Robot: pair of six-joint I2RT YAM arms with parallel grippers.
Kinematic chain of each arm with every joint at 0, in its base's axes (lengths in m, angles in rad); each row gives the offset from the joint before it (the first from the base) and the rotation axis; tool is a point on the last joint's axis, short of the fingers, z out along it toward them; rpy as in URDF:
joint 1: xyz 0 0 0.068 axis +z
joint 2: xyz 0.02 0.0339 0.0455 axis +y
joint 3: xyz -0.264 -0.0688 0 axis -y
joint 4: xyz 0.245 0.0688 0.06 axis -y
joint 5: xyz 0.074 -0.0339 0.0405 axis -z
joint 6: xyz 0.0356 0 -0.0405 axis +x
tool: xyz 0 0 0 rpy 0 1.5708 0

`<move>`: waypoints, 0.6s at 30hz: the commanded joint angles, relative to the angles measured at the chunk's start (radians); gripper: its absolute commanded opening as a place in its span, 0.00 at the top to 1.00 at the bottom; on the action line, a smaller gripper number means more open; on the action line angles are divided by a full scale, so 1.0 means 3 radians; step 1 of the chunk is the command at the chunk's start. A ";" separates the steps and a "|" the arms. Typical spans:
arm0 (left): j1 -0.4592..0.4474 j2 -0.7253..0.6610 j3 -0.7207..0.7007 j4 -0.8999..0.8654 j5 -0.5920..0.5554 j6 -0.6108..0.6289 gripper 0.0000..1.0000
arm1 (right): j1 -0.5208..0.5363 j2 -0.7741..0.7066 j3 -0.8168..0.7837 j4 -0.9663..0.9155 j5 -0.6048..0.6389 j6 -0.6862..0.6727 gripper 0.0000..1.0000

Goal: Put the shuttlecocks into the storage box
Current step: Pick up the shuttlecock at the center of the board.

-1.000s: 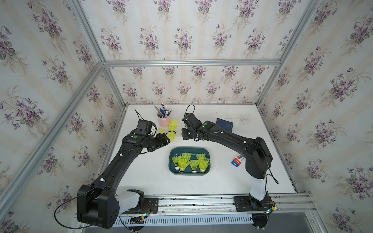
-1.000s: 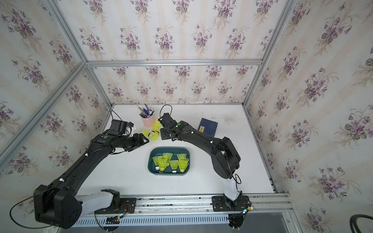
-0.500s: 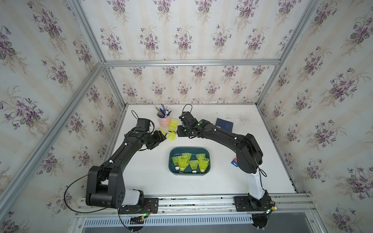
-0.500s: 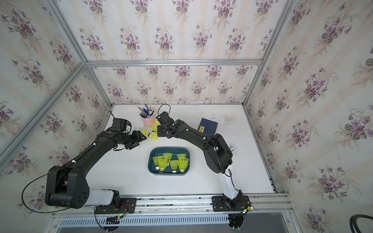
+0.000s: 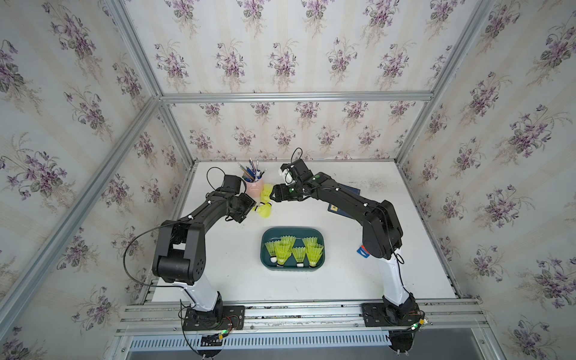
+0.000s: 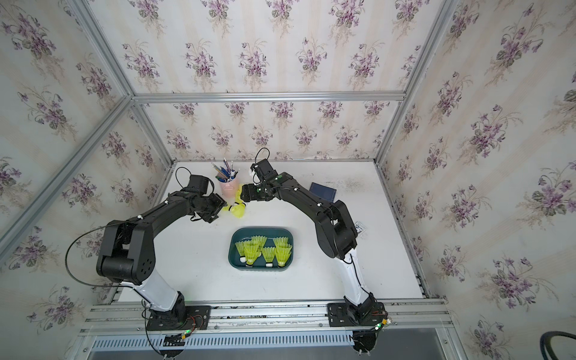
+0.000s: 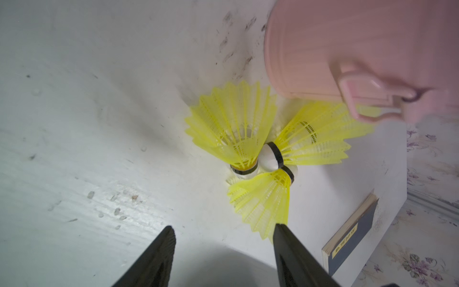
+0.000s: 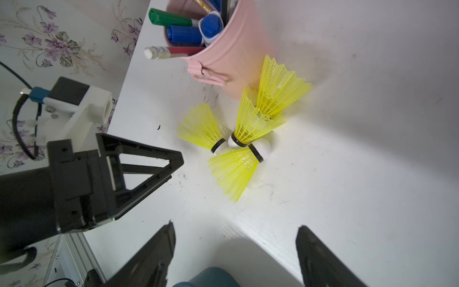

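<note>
Several yellow-green shuttlecocks [image 5: 265,204] [image 6: 238,207] lie in a cluster on the white table beside the pink cup. Three show in the left wrist view, the nearest [image 7: 263,203] lying below my fingertips [image 7: 279,228]. My left gripper [image 7: 223,227] [image 5: 252,207] is open and empty just left of the cluster. My right gripper [image 8: 236,226] [image 5: 271,198] is open and empty on the cluster's right, short of the shuttlecocks [image 8: 233,171]. The teal storage box [image 5: 293,229] [image 6: 261,230] holds several upright shuttlecocks [image 5: 296,252] nearer the front.
A pink pen cup [image 5: 255,188] [image 8: 231,57] full of pens stands right behind the cluster. A navy book [image 6: 323,190] [image 7: 352,236] lies at the back right, partly under the right arm. A small red-and-blue item [image 5: 363,251] lies by the right arm's elbow.
The right gripper's jaws have spread wide and it has shifted closer to the cup. The left arm has folded back at the elbow while its gripper stays by the cluster.
</note>
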 commanded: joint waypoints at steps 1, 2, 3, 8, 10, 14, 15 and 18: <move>-0.0081 0.0145 0.0122 -0.0056 -0.0234 -0.0339 0.34 | 0.0004 0.0013 0.0098 -0.0260 -0.0068 -0.0258 0.18; -0.0109 0.0188 0.0154 -0.0085 -0.0280 -0.0409 0.34 | 0.0004 0.0005 0.0093 -0.0266 -0.0060 -0.0278 0.18; -0.0127 0.0218 0.0175 -0.0082 -0.0318 -0.0459 0.34 | -0.0002 0.0001 0.0095 -0.0267 -0.0062 -0.0286 0.18; -0.0149 0.0386 0.0313 0.0021 -0.0436 -0.0636 0.34 | -0.0015 -0.0045 0.0091 -0.0288 -0.0103 -0.0312 0.11; -0.0149 0.0475 0.0379 -0.0031 -0.0461 -0.0678 0.35 | -0.0014 -0.0065 0.0060 -0.0291 -0.0121 -0.0308 0.10; -0.0164 0.0566 0.0404 0.0047 -0.0453 -0.0761 0.38 | -0.0015 -0.0168 -0.0068 -0.0242 -0.0141 -0.0293 0.12; -0.0166 0.0591 0.0433 0.0045 -0.0442 -0.0763 0.38 | -0.0016 -0.0203 -0.0109 -0.0214 -0.0138 -0.0287 0.12; -0.0188 0.0681 0.0529 -0.0010 -0.0431 -0.0781 0.39 | -0.0020 -0.0267 -0.0205 -0.0181 -0.0138 -0.0277 0.13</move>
